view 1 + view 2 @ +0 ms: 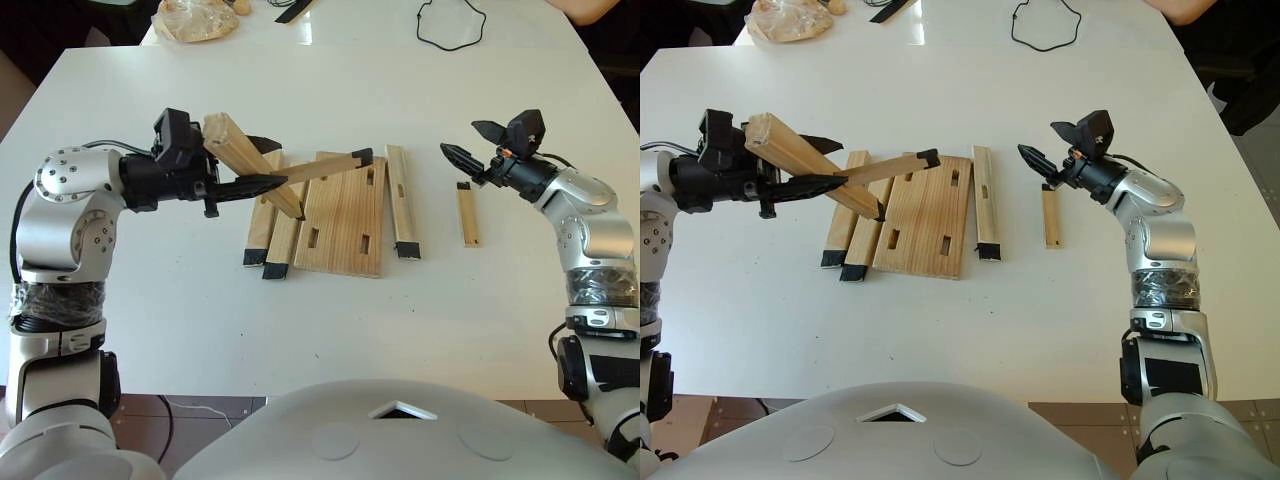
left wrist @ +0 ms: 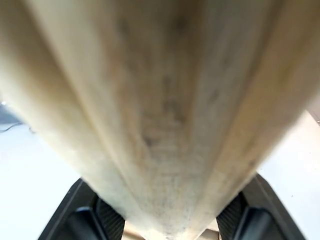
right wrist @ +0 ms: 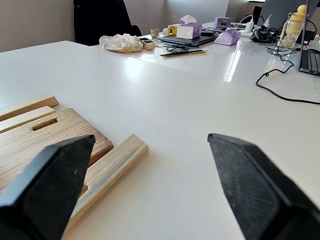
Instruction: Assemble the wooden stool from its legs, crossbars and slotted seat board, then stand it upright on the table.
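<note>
Two loose legs (image 1: 272, 228) lie nearest on the table (image 1: 150, 330), side by side against the left edge of the seat board (image 1: 345, 225), with their long axes running near to far. Above them the left gripper (image 1: 270, 162) is clamped across a thick leg (image 1: 232, 145), held clear of the table. That leg slants from high at the far left down to the near right, and its lower end hangs over the board's left edge. A thin bar (image 1: 320, 168) seems joined to it and pokes right over the board's far part. The board's slots lie to the right of the lowered end, so I judge the left arm the nearer one for seating the leg. A third leg (image 1: 402, 200) lies just beside the board's right edge. Well to the right, the right gripper (image 1: 460, 138) hangs with its jaws spread wide and holding nothing, over the far end of a short crossbar (image 1: 467, 215) that runs near to far.

Left wrist view: the thick leg runs lengthways between two dark pads (image 2: 102, 220), which press on it from both sides.

Right wrist view: two black fingertips (image 3: 50, 180) stand wide apart with the third leg's end and table between them. The slotted board lies to the scene's left of the jaws.
</note>
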Motion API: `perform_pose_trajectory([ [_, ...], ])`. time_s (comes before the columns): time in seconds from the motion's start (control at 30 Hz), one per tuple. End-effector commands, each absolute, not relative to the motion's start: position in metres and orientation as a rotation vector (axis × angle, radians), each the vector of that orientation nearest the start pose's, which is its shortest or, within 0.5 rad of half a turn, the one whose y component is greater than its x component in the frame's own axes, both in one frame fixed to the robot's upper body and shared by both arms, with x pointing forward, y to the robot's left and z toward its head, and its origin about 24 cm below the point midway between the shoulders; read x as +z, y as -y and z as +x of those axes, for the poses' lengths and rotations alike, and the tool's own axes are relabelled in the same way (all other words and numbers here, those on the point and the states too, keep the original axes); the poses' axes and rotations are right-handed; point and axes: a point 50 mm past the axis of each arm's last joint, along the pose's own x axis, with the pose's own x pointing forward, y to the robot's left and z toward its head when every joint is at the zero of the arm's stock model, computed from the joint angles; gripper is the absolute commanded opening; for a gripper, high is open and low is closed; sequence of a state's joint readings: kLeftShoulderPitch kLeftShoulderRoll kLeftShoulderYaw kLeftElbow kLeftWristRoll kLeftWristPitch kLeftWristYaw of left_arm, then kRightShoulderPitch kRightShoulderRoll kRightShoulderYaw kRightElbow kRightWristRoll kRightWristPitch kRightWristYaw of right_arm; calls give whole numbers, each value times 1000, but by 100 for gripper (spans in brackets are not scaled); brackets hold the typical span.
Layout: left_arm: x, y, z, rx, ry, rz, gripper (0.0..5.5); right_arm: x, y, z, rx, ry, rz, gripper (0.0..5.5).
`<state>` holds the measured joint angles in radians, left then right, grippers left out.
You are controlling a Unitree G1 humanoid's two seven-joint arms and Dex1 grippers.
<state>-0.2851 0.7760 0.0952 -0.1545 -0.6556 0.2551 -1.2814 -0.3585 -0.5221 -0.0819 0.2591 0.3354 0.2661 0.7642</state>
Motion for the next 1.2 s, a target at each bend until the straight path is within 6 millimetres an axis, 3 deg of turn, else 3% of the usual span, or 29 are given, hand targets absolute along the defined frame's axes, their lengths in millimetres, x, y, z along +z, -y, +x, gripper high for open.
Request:
perform_pose_trajectory([
  [0.03, 172, -200, 241, -1419, 76, 216, 205, 96, 234, 315, 601, -176, -120, 416],
  [0.4, 148, -205, 238, -1454, -52, 251, 205, 87, 233, 311, 620, -197, -109, 416],
  [0.7, 179, -209, 250, -1416, 65, 257, 205, 86, 234, 311, 597, -193, -105, 416],
  [0.93, 170, -208, 244, -1442, 23, 257, 205, 83, 232, 310, 608, -200, -103, 416],
  [1.2, 143, -202, 224, -1523, -93, 236, 205, 82, 233, 309, 610, -204, -107, 416],
])
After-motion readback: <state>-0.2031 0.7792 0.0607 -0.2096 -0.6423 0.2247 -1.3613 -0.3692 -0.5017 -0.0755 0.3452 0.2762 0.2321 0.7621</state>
